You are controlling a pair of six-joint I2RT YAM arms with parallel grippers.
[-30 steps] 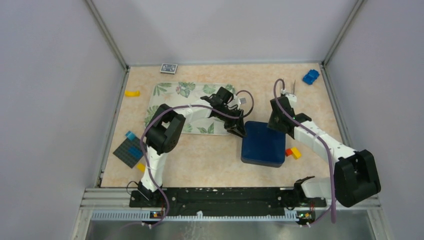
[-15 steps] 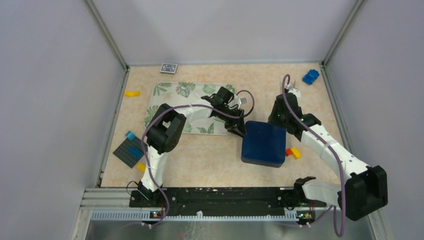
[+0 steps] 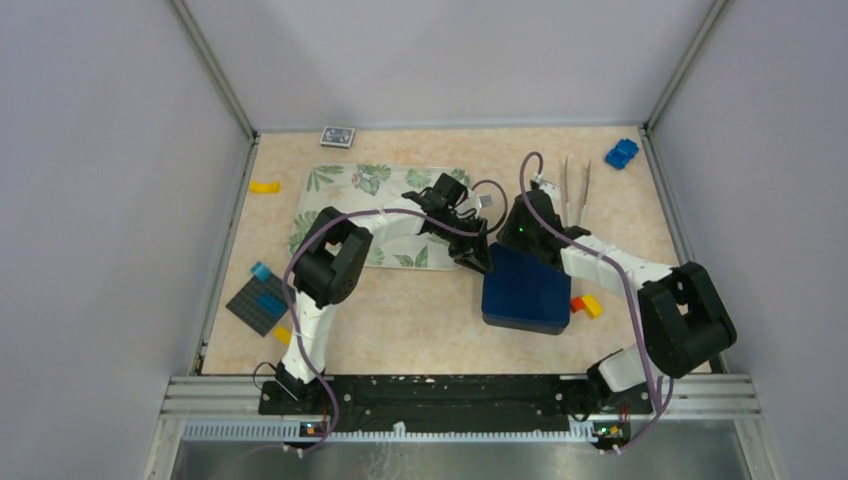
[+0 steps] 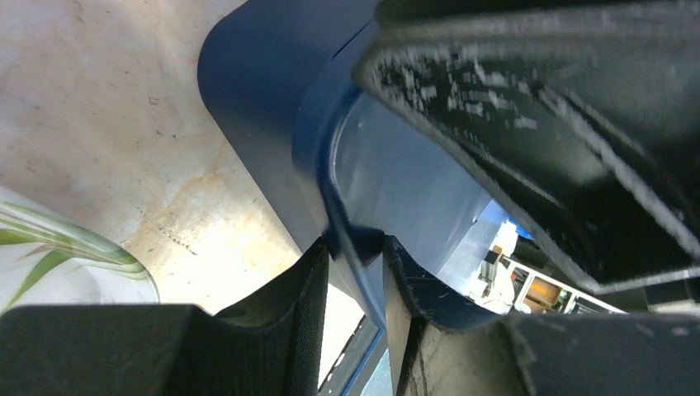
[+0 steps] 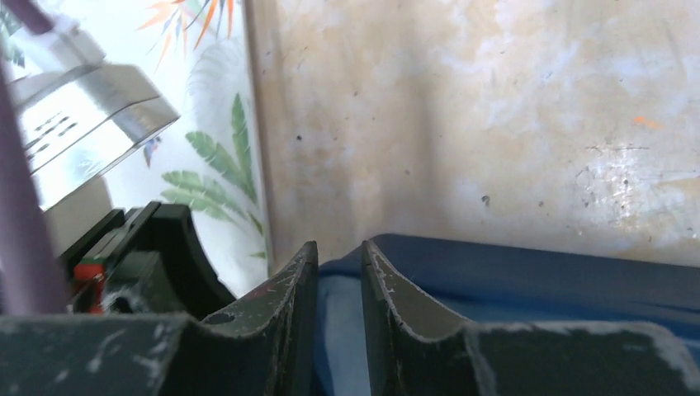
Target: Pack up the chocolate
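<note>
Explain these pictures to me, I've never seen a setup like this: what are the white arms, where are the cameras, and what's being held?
These are two robot arms bolted at the near edge of a table, each ending in a two-finger gripper. The wide picture looks down from above; the two close-ups come from cameras on the wrists. On the table lie a blue box, a leaf-patterned mat, tweezers and toy blocks. The left gripper pinches the box's rim. The right gripper sits at the box's far edge, fingers nearly together; whether it grips is unclear.
</note>
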